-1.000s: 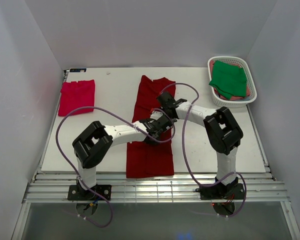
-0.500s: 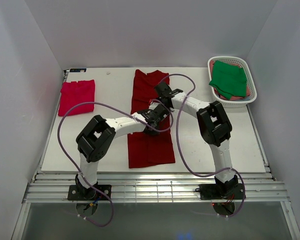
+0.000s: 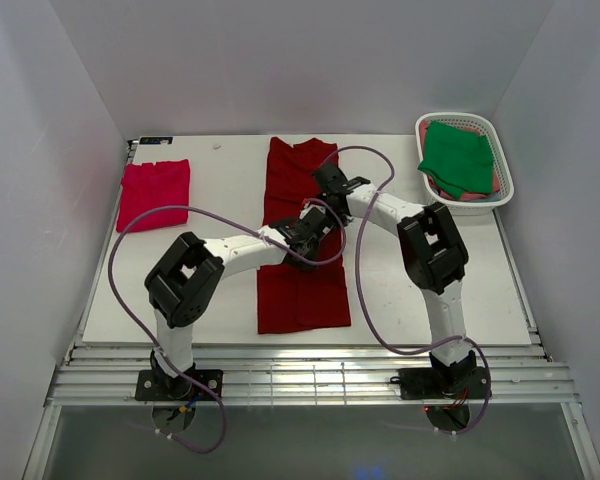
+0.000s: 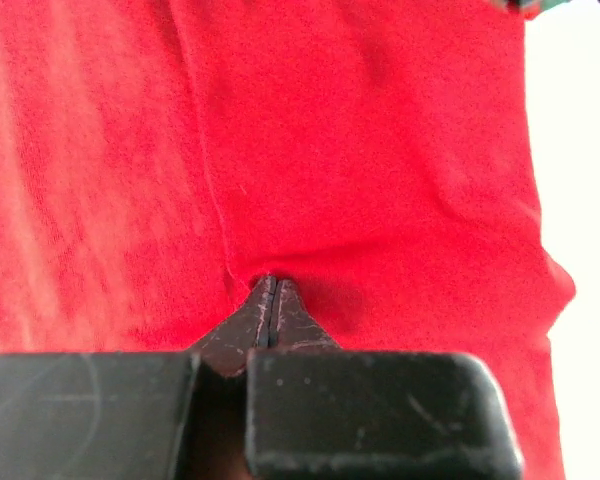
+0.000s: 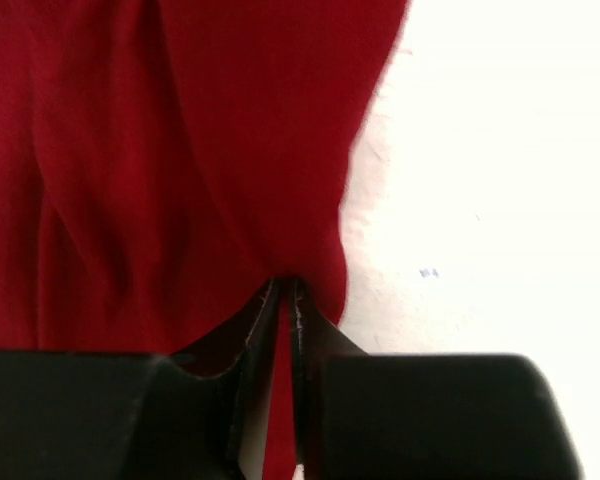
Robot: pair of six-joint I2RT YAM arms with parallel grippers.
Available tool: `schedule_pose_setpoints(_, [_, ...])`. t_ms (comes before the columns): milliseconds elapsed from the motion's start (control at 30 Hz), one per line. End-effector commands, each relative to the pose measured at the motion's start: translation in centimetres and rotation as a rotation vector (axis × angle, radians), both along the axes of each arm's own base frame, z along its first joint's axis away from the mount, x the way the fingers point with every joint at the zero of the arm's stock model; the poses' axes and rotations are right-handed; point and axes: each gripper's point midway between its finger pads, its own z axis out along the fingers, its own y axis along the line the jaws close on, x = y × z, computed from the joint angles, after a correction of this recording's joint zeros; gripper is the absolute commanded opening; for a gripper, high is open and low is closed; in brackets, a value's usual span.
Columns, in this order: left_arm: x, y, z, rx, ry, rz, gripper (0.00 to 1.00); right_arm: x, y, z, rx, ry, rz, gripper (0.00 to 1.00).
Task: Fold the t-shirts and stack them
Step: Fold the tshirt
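Left jaws and right jaws each pinch the dark red t-shirt (image 3: 300, 295) shut; both bites look thin. Uneven pulling could free one, skewing the fold.

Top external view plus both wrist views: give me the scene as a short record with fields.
dark red t-shirt: folded into a long strip, lying lengthwise on the middle of the white table
left gripper: shut, pinching the dark red t-shirt
right gripper: shut on the same shirt near its right edge, farther back
pinkish-red t-shirt: folded, far left of the table
green t-shirt: on top in the white slotted basket, far right corner
stack: not yet started
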Motion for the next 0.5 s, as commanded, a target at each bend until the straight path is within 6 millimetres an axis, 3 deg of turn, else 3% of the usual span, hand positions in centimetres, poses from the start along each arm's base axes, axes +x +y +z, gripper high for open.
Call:
schedule_pose_setpoints(0, [0.4, -2.4, 7.8, -0.172, -0.144, -0.079, 0.00, 0.0, -0.8, 6.4, 0.013, -0.147, -0.012, 0.19])
schedule_pose_setpoints(67, [1.0, -2.7, 11.3, -0.223, -0.216, -0.079, 0.00, -0.7, -1.1, 8.4, 0.028, -0.184, -0.011, 0.23])
schedule_pose_setpoints(100, [1.2, -2.7, 12.9, -0.246, -0.246, -0.076, 0.02, -2.1, -1.6, 9.9, 0.046, -0.192, -0.002, 0.27])
schedule_pose_setpoints(133, [1.2, -2.2, 15.6, -0.280, -0.298, -0.063, 0.16, -3.2, -1.4, 10.3, 0.067, -0.185, 0.006, 0.30])
schedule_pose_setpoints(233, [0.1, 0.0, 17.3, -0.294, -0.335, -0.015, 0.43, -8.2, -1.4, 9.4, 0.127, -0.117, 0.061, 0.42])
schedule_pose_setpoints(267, [-0.7, 2.1, 16.8, -0.280, -0.339, 0.045, 0.52, -9.7, -1.5, 8.7, 0.142, -0.088, 0.050, 0.44])
schedule_pose_setpoints(333, [-2.1, 4.7, 14.5, -0.234, -0.288, 0.104, 0.56, -13.3, -2.2, 6.5, 0.145, -0.024, 0.062, 0.46])
schedule_pose_setpoints(367, [-3.5, 6.7, 11.8, -0.200, -0.228, 0.143, 0.56, -14.4, -2.4, 5.8, 0.154, -0.004, 0.038, 0.46])
schedule_pose_setpoints(467, [-5.7, 8.5, 8.5, -0.189, -0.138, 0.193, 0.56, -17.6, -2.7, 3.9, 0.189, 0.044, 0.038, 0.47])
